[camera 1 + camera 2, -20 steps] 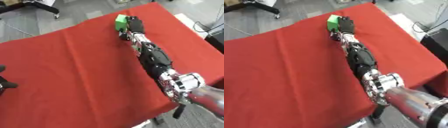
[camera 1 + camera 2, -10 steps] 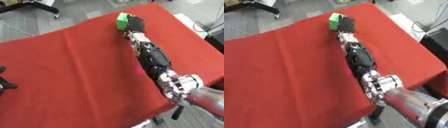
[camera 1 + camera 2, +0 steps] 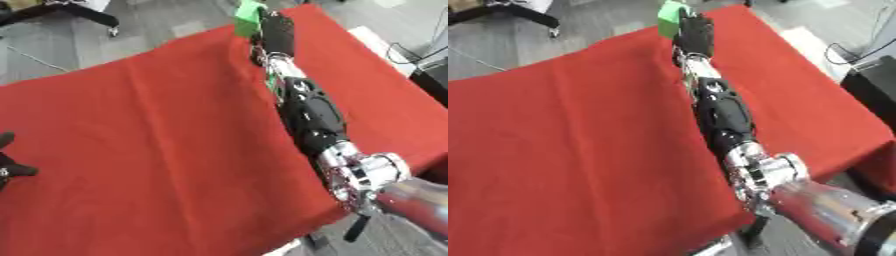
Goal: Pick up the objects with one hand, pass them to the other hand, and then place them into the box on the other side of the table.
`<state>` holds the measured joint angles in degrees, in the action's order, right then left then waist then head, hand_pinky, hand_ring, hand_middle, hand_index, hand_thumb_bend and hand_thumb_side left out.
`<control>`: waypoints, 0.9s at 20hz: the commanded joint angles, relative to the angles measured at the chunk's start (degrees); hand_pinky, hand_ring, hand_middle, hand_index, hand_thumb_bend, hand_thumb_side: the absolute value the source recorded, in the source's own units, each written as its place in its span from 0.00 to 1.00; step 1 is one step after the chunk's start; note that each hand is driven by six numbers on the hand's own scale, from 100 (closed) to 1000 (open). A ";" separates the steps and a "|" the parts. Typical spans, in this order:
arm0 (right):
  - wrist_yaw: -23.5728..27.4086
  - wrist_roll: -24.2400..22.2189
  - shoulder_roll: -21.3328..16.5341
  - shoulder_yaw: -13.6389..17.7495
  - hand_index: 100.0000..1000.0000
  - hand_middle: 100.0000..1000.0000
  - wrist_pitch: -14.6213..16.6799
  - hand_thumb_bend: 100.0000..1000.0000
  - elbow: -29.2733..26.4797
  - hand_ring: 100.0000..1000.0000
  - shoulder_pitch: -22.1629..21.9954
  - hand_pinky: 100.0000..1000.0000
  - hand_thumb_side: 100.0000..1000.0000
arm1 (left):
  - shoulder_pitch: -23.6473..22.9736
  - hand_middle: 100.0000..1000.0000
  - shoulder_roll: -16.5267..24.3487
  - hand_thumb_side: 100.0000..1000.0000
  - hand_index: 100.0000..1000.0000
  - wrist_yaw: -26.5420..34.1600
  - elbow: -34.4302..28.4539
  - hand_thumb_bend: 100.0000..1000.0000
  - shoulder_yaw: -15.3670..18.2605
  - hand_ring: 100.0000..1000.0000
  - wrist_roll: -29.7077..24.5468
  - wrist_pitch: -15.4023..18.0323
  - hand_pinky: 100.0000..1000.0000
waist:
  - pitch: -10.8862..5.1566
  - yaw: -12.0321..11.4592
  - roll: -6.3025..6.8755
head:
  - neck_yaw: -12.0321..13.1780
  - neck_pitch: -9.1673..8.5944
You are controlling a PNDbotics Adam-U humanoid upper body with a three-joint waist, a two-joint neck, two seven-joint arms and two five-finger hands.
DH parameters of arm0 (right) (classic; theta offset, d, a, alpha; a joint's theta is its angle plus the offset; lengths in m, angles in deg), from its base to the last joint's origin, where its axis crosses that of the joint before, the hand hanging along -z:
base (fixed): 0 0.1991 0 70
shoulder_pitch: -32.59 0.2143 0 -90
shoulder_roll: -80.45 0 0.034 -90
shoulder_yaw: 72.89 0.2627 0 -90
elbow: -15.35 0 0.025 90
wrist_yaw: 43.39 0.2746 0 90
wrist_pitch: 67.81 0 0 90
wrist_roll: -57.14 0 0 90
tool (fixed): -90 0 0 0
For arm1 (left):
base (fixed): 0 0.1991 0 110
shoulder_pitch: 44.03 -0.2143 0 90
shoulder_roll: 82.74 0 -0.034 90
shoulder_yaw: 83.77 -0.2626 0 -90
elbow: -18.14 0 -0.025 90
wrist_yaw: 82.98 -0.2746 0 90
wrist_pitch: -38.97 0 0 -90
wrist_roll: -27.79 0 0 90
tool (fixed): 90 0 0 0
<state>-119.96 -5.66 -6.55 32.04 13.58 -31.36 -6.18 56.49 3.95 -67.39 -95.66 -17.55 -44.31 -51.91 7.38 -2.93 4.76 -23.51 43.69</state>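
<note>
Red cloth covers the whole table (image 3: 157,150), and grey floor with a chair base shows beyond its far edge at about 11 o'clock. Since a second ago the right arm has lifted: the right hand (image 3: 276,31) now is raised near the table's far edge near 12 o'clock, where before it was lower down, and the green block (image 3: 248,12) has gone with it. Its dark fingers look curled against the block's right side, so I take it to be gripping the block, though the far side of the grasp is hidden. No box shows in either view. At 9 o'clock the left hand (image 3: 9,162) is just a dark sliver at the edge; I cannot tell how its fingers stand. With the hands well apart, the pass seems not yet begun.
</note>
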 commanded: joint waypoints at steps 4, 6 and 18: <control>-0.55 3.45 3.06 -7.71 0.15 0.09 5.14 0.00 -9.26 0.67 -1.70 0.72 0.00 | -0.63 0.84 7.05 0.87 0.92 0.08 -0.80 0.22 1.53 0.81 0.67 -0.16 0.47 | -1.26 0.77 -0.64 | 4.51 0.43; -2.15 4.79 4.99 -10.42 0.16 0.10 6.81 0.00 -11.97 0.66 -3.13 0.71 0.00 | -0.39 0.84 9.26 0.87 0.92 0.17 -0.80 0.22 1.76 0.81 0.44 -0.38 0.47 | -1.47 1.02 -0.73 | 6.25 0.43; -10.95 4.75 13.51 -26.70 0.20 0.17 17.26 0.00 -28.95 0.62 -10.38 0.69 0.00 | 3.40 0.85 18.62 0.89 0.92 0.98 -0.80 0.18 1.26 0.81 -2.18 -2.32 0.46 | -1.37 2.45 -0.75 | 16.35 0.43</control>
<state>-129.74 -0.63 6.58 6.91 29.77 -57.46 -17.41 59.06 20.22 -66.81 -95.66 -16.50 -46.07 -54.06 7.29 -0.43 4.70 -8.15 44.18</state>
